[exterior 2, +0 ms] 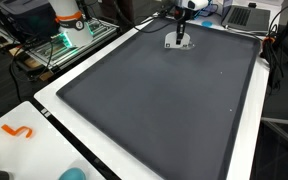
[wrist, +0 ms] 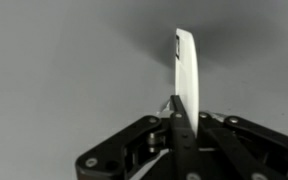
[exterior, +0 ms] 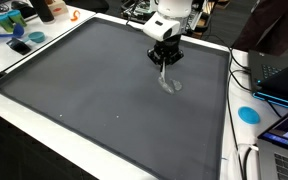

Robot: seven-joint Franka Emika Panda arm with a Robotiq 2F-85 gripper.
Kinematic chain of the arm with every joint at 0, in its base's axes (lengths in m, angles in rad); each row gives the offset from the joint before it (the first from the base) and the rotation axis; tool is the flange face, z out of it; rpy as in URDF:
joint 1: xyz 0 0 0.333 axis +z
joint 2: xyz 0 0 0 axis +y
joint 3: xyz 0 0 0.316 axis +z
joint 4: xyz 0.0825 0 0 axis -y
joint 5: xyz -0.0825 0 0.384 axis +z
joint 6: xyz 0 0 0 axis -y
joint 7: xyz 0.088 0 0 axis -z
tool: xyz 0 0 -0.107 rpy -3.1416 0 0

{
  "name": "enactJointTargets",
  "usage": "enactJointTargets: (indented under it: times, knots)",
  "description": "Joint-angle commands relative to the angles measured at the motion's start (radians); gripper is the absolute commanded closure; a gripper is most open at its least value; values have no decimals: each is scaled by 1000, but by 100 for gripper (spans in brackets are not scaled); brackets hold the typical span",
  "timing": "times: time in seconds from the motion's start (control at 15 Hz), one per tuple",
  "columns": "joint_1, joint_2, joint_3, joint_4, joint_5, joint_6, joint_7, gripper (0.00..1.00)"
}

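- We are looking at a thin white object (wrist: 186, 70) edge-on in the wrist view, so its shape is staying hard to name. Its near end is disappearing between the jaws.
- In an exterior view the thin white object (exterior: 167, 82) is showing only as a small pale shape below the jaws. We cannot tell whether its lower end is touching the dark grey mat (exterior: 84, 100) or hanging just above it.
- In an exterior view the same piece (exterior 2: 176, 44) is appearing tiny and blurred at the far end of the mat (exterior 2: 154, 100).
- The arm (exterior: 169, 22) is being cut off by the top edge in both exterior views, so we are seeing mainly its white wrist and the black fingers.
- The wrist is pointing straight down over the part of the mat far from the white counter (exterior 2: 44, 100) edge nearest that camera.
- The jaws are clamping the thin white object from both sides, holding it roughly upright.
- Off the mat, a blue round item (exterior: 248, 114) and an orange piece (exterior 2: 19, 131) are lying on the counter, well apart from the jaws.
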State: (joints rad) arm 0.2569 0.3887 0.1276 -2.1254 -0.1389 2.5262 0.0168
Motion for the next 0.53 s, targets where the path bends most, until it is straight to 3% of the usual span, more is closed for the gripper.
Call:
enactJointTargets:
  times: [0.0, 0.47]
  knots:
    - [-19, -43, -10, -47, -29, -29, -16, 99]
    - [-31, -121, -2, -81, -38, -47, -33, 99]
